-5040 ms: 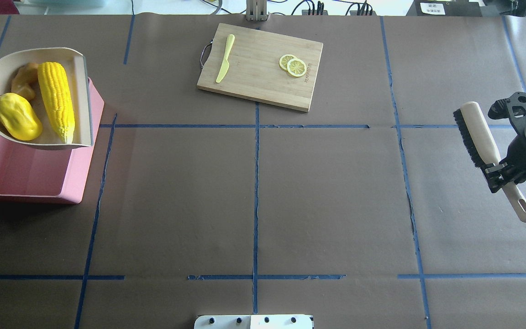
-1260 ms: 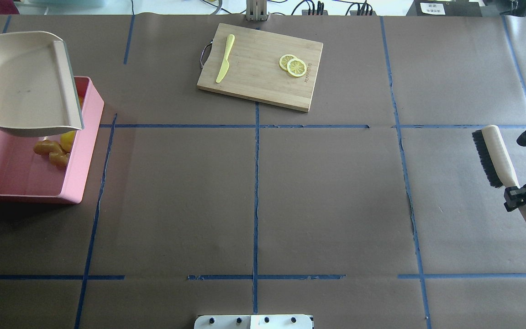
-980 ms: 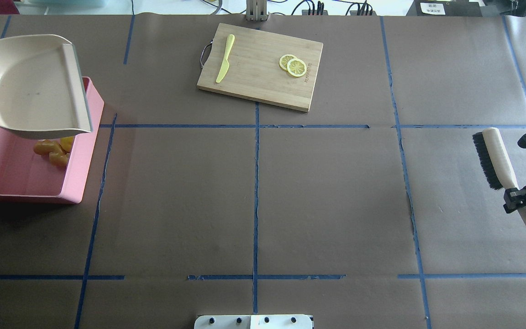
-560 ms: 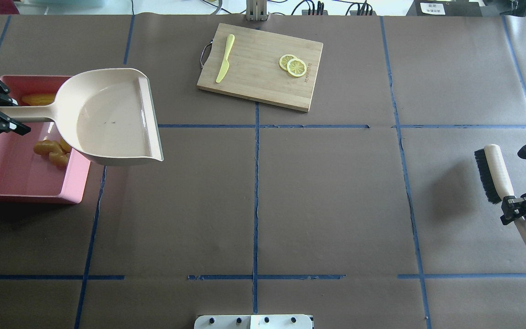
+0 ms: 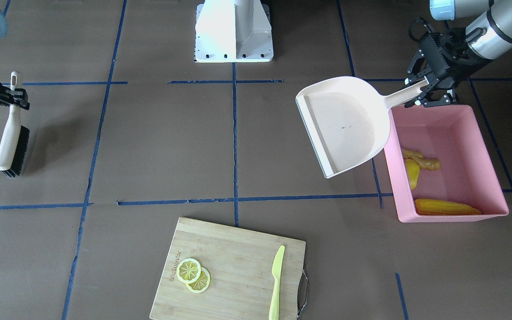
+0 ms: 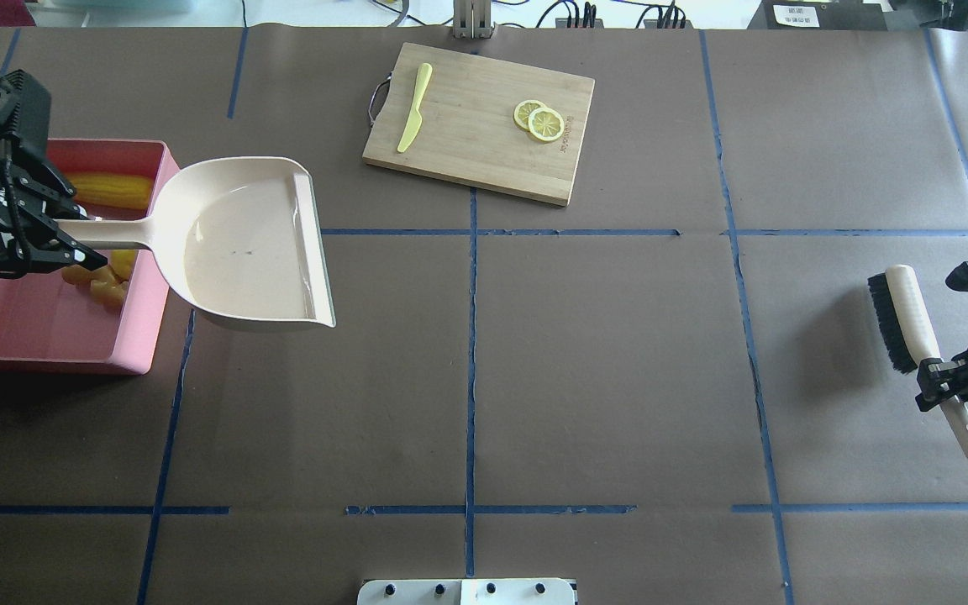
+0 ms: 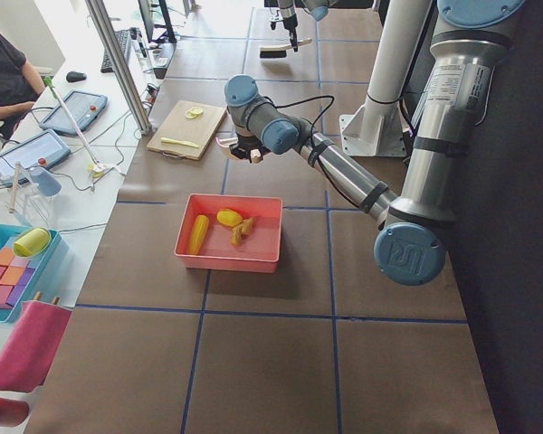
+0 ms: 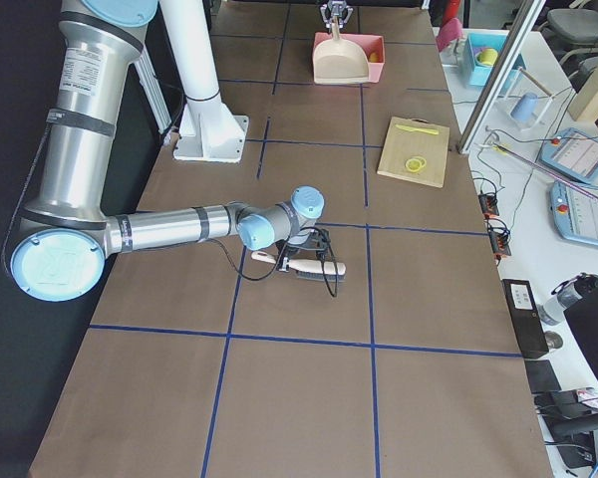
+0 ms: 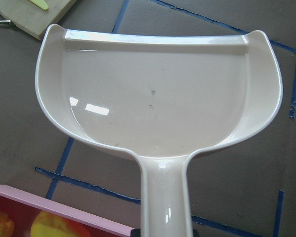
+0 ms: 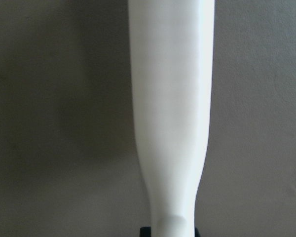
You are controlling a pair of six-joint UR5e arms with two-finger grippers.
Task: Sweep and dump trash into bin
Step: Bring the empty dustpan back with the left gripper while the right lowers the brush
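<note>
The trash lies in the pink bin (image 6: 39,340) at the table's left: the corn cob (image 6: 110,191) along the far wall, the round yellow fruit (image 5: 411,174) and the ginger root (image 5: 424,159) near the middle. My left gripper (image 6: 47,244) is over the bin, shut on the handle of the empty cream dustpan (image 6: 244,244), whose scoop hangs level past the bin's right wall. The left wrist view shows the pan (image 9: 158,98) with nothing in it. At the far right my right gripper (image 6: 942,382) is shut on the handle of the brush (image 6: 912,315), bristles to the left.
A wooden cutting board (image 6: 480,122) at the back centre carries a lime-green knife (image 6: 414,107) and two lemon slices (image 6: 540,120). Blue tape lines cross the brown table cover. The robot's base plate (image 6: 467,591) sits at the near edge.
The dustpan tipped its trash into the bin, then swung right and levelled out beyond the bin's wall. My right gripper carried the brush down towards the robot's side.
</note>
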